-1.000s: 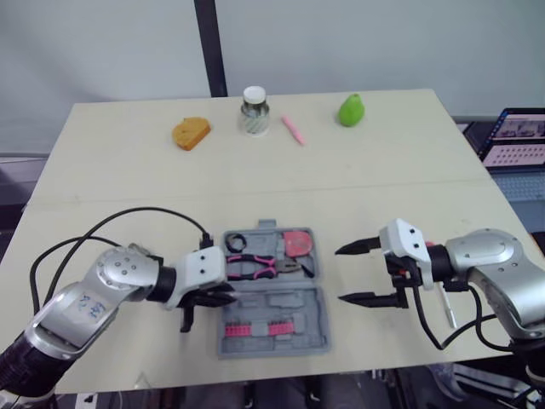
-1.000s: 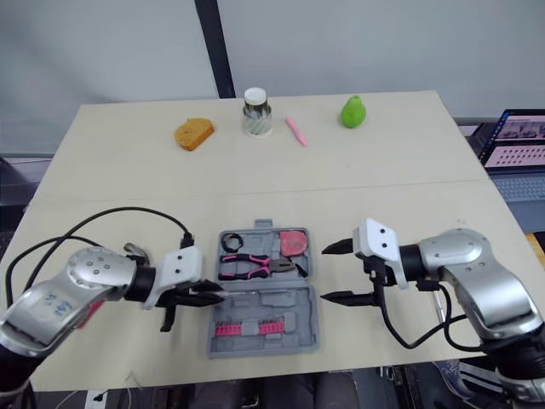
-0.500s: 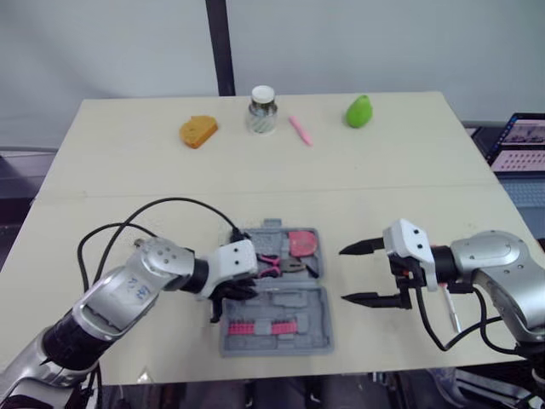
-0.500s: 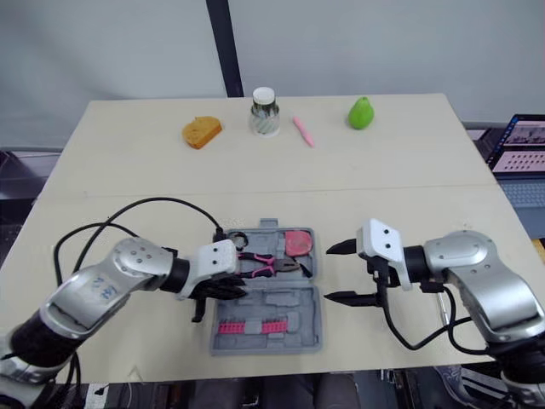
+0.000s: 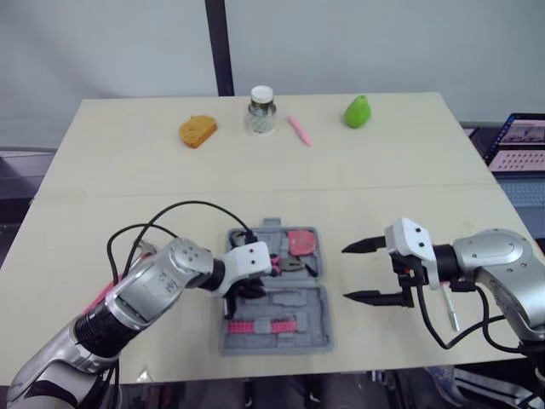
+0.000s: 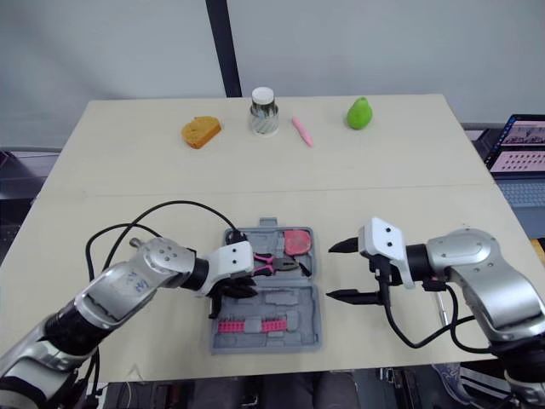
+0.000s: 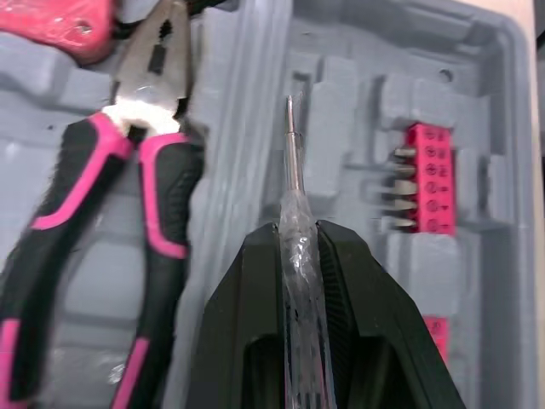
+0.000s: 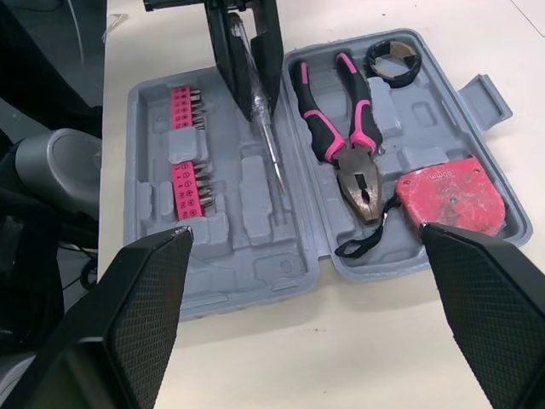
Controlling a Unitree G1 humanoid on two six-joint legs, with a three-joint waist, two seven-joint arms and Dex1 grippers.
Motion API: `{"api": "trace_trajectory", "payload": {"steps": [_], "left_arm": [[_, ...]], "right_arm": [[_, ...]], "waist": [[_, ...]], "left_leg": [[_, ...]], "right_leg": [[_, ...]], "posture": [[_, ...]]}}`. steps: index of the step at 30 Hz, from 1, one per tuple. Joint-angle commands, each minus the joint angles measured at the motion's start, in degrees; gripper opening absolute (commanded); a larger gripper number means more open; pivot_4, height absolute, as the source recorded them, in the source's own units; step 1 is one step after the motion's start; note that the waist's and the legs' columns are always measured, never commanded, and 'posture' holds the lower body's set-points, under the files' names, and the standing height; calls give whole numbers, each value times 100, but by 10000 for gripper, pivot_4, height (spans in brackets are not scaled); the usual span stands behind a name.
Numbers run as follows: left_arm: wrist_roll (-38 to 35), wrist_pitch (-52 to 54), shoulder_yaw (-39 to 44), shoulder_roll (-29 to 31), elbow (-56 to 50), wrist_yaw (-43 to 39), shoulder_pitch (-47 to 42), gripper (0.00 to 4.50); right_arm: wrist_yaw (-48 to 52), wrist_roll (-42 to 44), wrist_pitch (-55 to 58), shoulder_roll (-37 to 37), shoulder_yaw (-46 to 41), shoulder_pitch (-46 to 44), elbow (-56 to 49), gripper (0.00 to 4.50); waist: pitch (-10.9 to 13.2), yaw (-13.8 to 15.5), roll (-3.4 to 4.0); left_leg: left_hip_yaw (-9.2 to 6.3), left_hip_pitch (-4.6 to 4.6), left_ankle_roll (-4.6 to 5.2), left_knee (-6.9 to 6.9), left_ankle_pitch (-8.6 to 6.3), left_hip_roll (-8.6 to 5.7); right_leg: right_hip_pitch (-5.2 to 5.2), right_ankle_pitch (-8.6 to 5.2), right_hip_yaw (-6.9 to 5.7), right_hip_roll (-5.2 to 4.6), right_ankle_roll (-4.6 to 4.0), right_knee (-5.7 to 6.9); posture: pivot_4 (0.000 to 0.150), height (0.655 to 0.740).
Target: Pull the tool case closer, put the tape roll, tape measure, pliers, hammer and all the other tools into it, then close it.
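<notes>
The left arm (image 6: 111, 300) and right arm (image 6: 467, 256) are clad in rounded silver shells with white wrist blocks (image 6: 381, 239). Two tapered black fingers (image 6: 347, 245) are carried by the left gripper (image 7: 298, 234) and right gripper (image 6: 329, 273). Black cables (image 6: 157, 207) are looped alongside; markings (image 5: 157, 288), perhaps lettering, are printed on the left shell.

Right claw (image 8: 304, 232) spread wide, open tool case (image 8: 149, 111) just ahead. Pliers (image 8: 345, 145), tape measure (image 8: 456, 192) and tape roll (image 8: 393, 61) inside. Left claw (image 8: 253, 89) opposite pinches screwdriver (image 8: 271, 149).

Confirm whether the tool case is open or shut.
Open: both halves of the tool case lie flat, with pliers, tape measure and bit holder showing inside.
</notes>
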Motion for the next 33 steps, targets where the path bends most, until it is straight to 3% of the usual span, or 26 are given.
{"api": "trace_trajectory", "payload": {"steps": [1, 33], "left_arm": [[87, -53, -15, -63, 27, 8, -88, 817], [275, -323, -188, -269, 133, -164, 16, 817]], "right_arm": [[-61, 94, -7, -106, -260, -12, -131, 45000], [-75, 101, -6, -108, -371, 87, -123, 45000]], "waist": [[0, 0, 0], [0, 0, 0]], "left_leg": [[-2, -2, 0, 9, 0, 1], [-9, -9, 5, 26, -1, 10]], "right_leg": [[0, 0, 0, 0, 0, 6], [-2, 0, -2, -9, 0, 24]], "posture": [[1500, 7400], [1500, 7400]]}}
